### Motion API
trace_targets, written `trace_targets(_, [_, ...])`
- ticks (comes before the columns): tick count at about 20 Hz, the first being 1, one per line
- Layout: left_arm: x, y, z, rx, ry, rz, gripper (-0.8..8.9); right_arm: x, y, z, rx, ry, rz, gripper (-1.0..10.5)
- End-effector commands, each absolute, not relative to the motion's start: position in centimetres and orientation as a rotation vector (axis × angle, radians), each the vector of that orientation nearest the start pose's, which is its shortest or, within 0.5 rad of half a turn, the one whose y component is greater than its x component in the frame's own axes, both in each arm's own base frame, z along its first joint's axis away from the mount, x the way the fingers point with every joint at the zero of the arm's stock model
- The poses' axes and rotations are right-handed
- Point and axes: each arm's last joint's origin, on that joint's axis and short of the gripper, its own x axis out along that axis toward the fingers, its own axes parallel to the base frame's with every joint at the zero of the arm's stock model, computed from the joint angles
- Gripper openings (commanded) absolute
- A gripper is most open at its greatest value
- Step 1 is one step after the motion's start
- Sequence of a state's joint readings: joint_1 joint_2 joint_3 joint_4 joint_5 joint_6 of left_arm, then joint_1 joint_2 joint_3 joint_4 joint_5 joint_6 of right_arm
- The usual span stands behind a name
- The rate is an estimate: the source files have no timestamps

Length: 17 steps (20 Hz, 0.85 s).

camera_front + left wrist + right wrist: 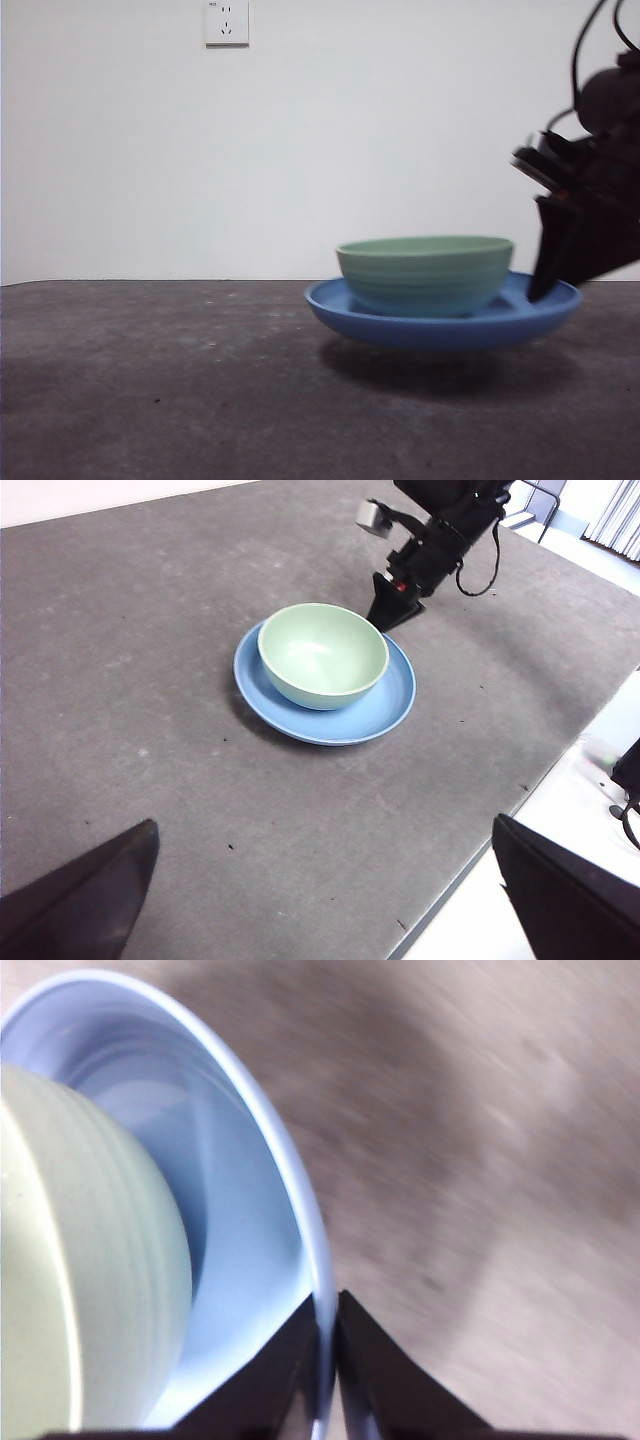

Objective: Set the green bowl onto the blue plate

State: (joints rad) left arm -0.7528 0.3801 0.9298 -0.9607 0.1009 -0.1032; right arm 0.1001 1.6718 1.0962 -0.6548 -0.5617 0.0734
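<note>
While the green bowl sits in the blue plate, right gripper jaws pinch the plate's rim at frame right; left gripper jaws are spread, well apart.

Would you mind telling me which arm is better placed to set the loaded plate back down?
Right. Its claw is shut on the blue plate's rim, holding it off the table with the green bowl inside. The left claw hangs open, well away.

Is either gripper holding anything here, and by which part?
The right gripper pinches the blue plate by its rim; the green bowl sits on it.
</note>
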Motion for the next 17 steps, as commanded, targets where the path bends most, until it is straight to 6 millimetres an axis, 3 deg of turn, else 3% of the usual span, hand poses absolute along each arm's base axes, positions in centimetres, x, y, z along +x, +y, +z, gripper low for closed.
trace_targets(1, [2.8,-3.0,34.6,0.030,0.429,-0.821,5.35,31.7,6.6,20.4,0.359,1.240,0.564,0.1])
trace_targets(10, [2.8,-3.0,34.6,0.030,0.429,-0.821,5.35,30.8,13.9,20.0,0.321,1.256,0.631,0.1])
trace_targets(17, [2.8,-3.0,34.6,0.030,0.429,-0.821,5.35,31.3,15.4,17.4,0.307,1.311,0.628,0.1])
